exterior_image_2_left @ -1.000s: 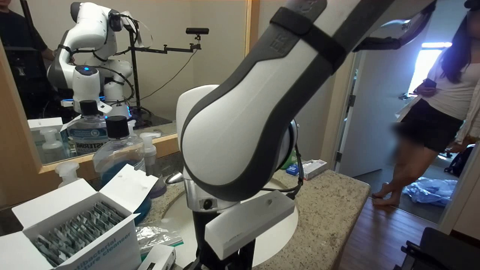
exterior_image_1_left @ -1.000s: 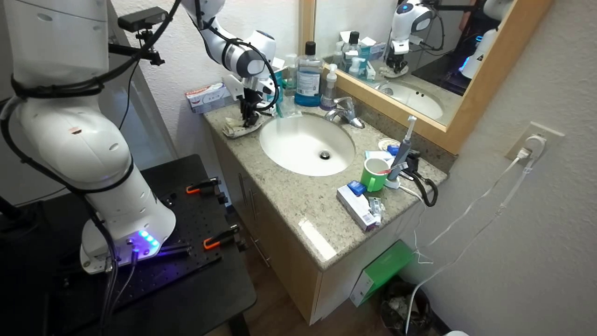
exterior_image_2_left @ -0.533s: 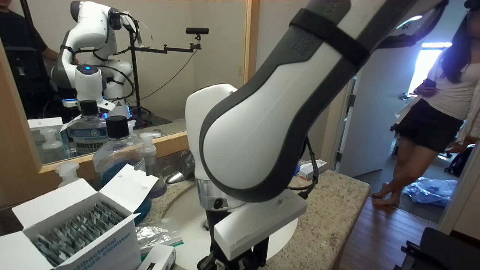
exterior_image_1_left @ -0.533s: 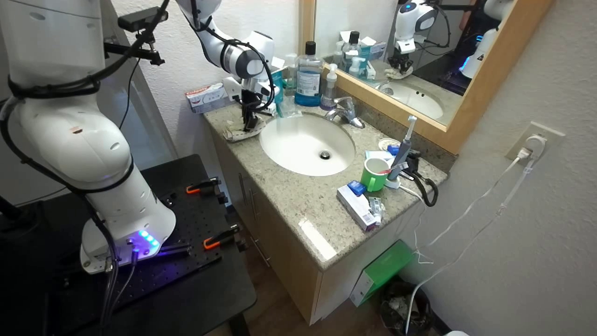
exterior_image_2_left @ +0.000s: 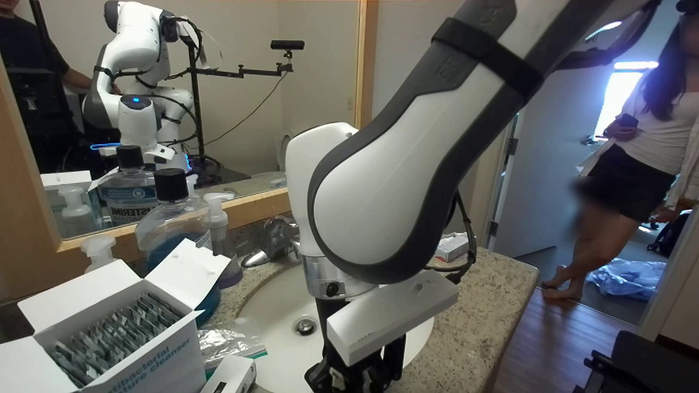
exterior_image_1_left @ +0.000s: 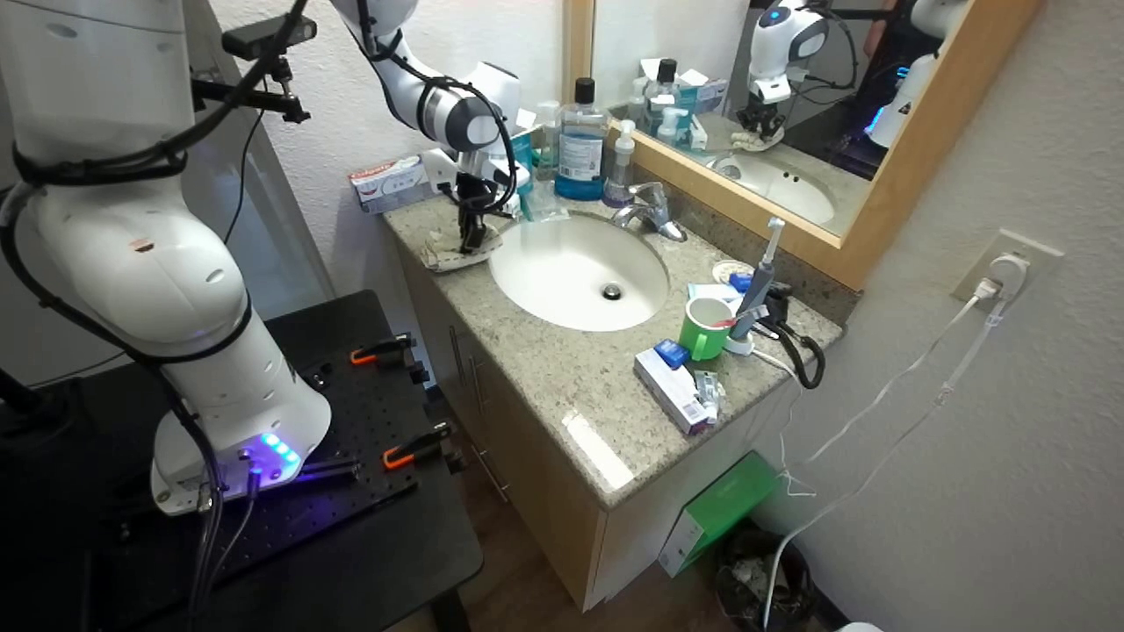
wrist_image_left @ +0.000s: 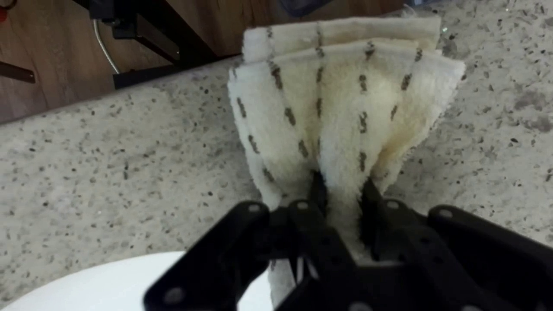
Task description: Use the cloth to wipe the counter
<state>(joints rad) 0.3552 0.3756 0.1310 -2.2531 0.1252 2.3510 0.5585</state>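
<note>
- Your cloth (wrist_image_left: 345,103) lies on the counter (wrist_image_left: 129,172), left of the basin (exterior_image_1_left: 562,285) in an exterior view, by the counter's edge.
- Its long axis in the wrist view runs near to far: the gathered end sits near, at your gripper (wrist_image_left: 344,201), and the fanned hem points far, its left corner reaching past the edge's line.
- Your gripper's black fingers stand close together, a fold of cloth pinched between them.
- Fuzzy off-white pile, tan in the folds, carries dark dashed stripes down the cloth's length; two hems overlap.
- Beneath it, your counter is speckled and stone-like; the basin is smooth, white and rounded.
- A chrome faucet (exterior_image_1_left: 650,213) stands at the basin's far right, a clear, black-capped bottle (exterior_image_1_left: 580,158) of blue liquid at its far side, a green mug (exterior_image_1_left: 696,336) to its right.
</note>
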